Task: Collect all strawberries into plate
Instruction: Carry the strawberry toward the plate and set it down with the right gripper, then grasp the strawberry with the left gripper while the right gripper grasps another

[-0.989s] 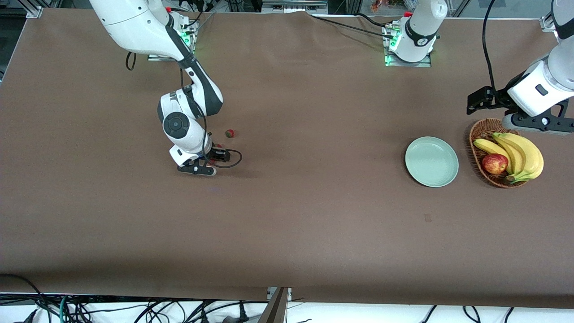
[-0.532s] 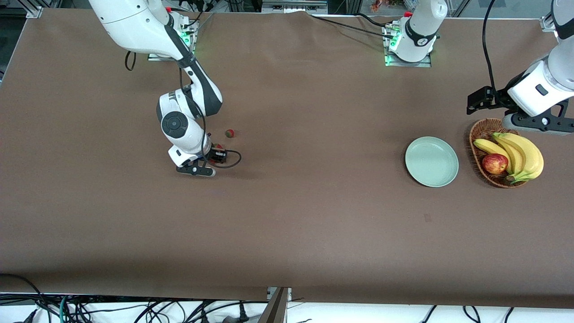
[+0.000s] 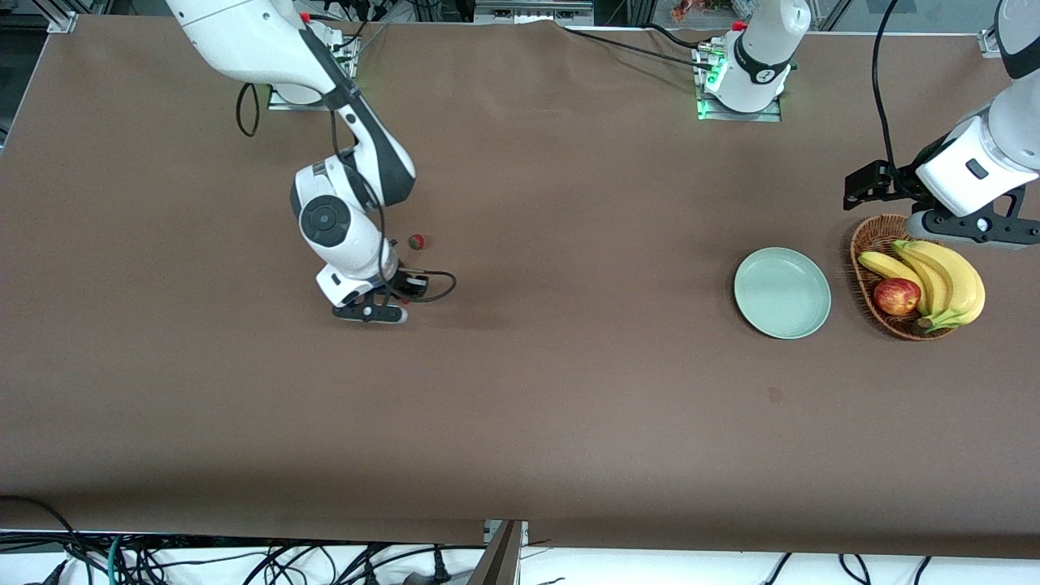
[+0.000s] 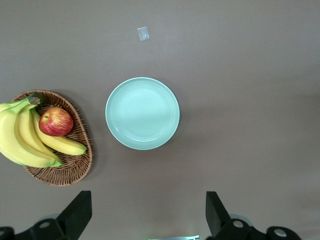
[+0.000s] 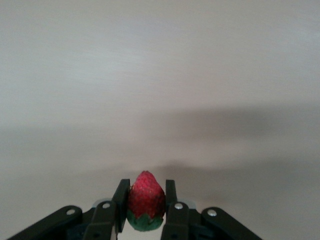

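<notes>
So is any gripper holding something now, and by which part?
The right gripper holds a strawberry by its sides, leafy cap toward the wrist. The left gripper, over the basket, is open and holds nothing.

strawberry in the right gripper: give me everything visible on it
The strawberry is small and red with a bumpy, seeded skin and a dark green leafy cap. It sits clamped between the two black fingers of the right gripper, one finger on each side, cap toward the gripper body and pointed tip facing outward. It looks whole and undamaged. In the front view the gripper hides nearly all of it, low over the brown table toward the right arm's end. Only the fingers touch it.
</notes>
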